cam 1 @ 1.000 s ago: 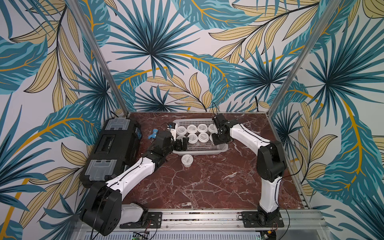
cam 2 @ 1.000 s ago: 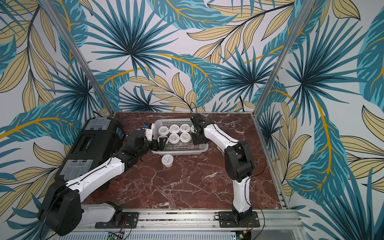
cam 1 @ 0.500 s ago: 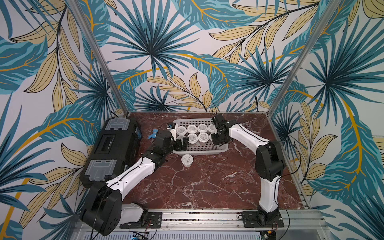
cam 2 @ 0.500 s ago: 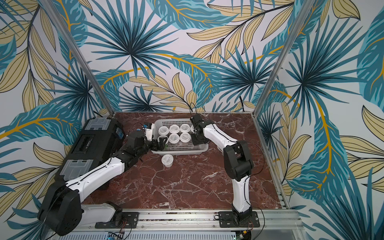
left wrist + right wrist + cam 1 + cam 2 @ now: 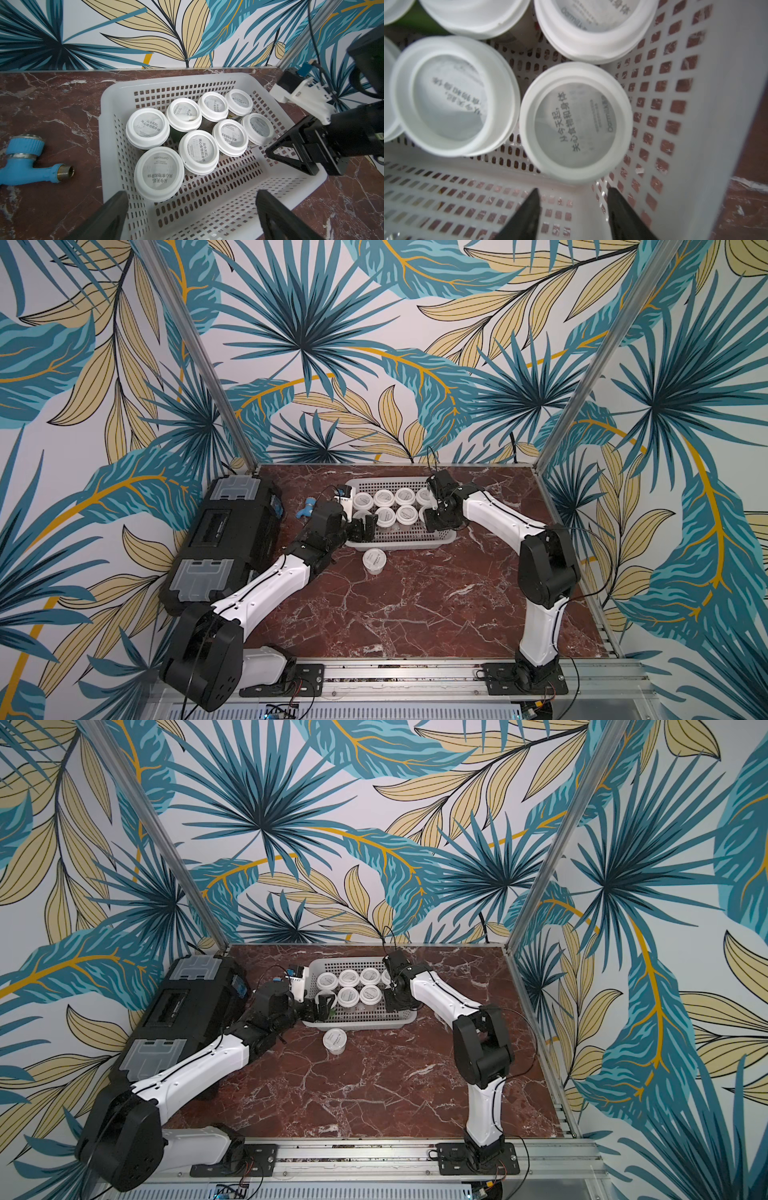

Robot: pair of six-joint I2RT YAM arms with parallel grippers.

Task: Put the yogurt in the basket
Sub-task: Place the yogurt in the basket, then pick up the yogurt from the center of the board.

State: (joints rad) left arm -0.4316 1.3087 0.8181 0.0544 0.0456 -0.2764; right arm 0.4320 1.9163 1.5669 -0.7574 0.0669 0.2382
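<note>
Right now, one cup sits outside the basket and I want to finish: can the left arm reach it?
Probably yes. The last cup stands alone on the marble just before the basket, close to the left gripper, open and empty.

The left arm (image 5: 266,592) and right arm (image 5: 498,515) look alike: glossy white link shells between bulky matte black joint housings, with a thin black cable (image 5: 249,593) traced along each white link. Black base plates (image 5: 496,681) are screwed to the aluminium rail (image 5: 399,672) at six o'clock. Each wrist wears a white camera bracket (image 5: 305,93) with a small blue part. The left gripper (image 5: 191,207) and right gripper (image 5: 574,197) have tapered black fingers (image 5: 527,216).
</note>
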